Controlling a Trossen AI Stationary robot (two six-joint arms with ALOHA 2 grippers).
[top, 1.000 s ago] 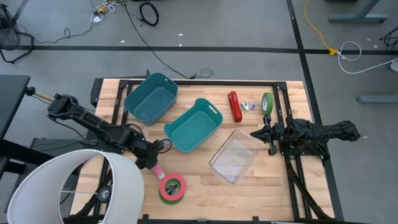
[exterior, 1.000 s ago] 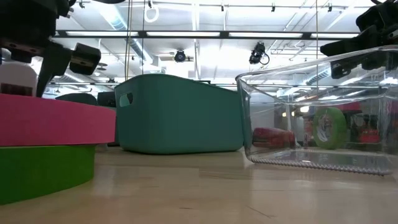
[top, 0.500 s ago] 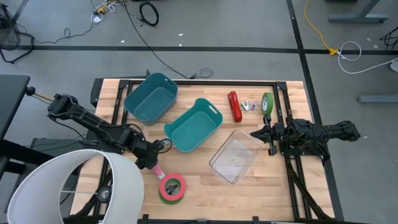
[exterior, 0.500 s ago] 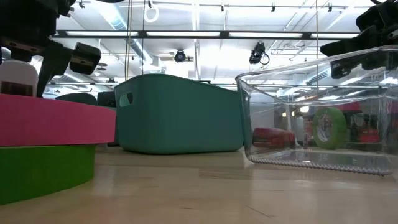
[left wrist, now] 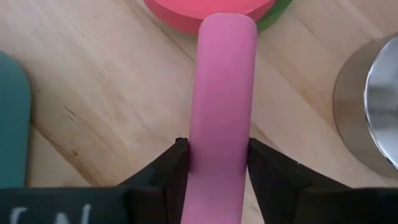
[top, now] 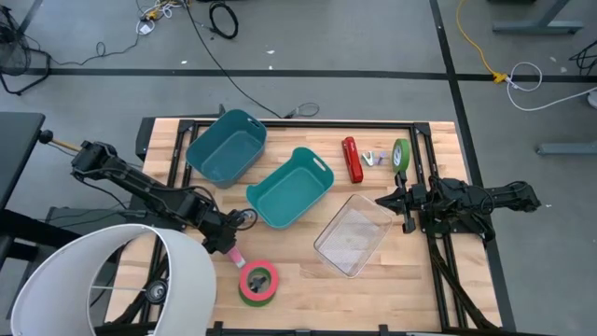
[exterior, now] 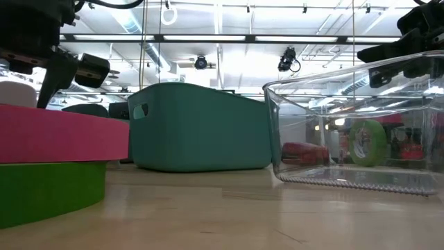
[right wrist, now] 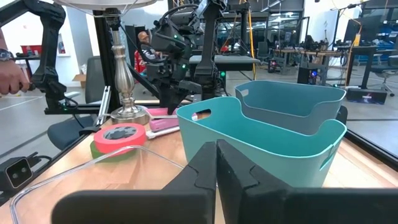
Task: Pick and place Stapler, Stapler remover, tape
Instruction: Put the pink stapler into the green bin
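Left gripper [left wrist: 217, 171]: jaws clasping a pink stapler [left wrist: 221, 93] beside the red-and-green tape [top: 257, 283]. Right gripper [top: 403, 207]: closed, empty, waiting by the clear bin [top: 353, 235]. Step, by my reckoning: stapler pick. Next: lift and carry to a teal bin [top: 290, 188].

Pale wood-grain bench [top: 392, 266]; two teal bins [top: 227, 147] [top: 290, 188]; a clear bin [top: 353, 234]; a red stapler [top: 352, 160]; a green tape roll [top: 401, 155] standing by it; a red tape roll [top: 258, 280] stacked on green; a pink bar [left wrist: 221, 106] between black fingers [left wrist: 165, 171]; white lampshade [top: 103, 285]
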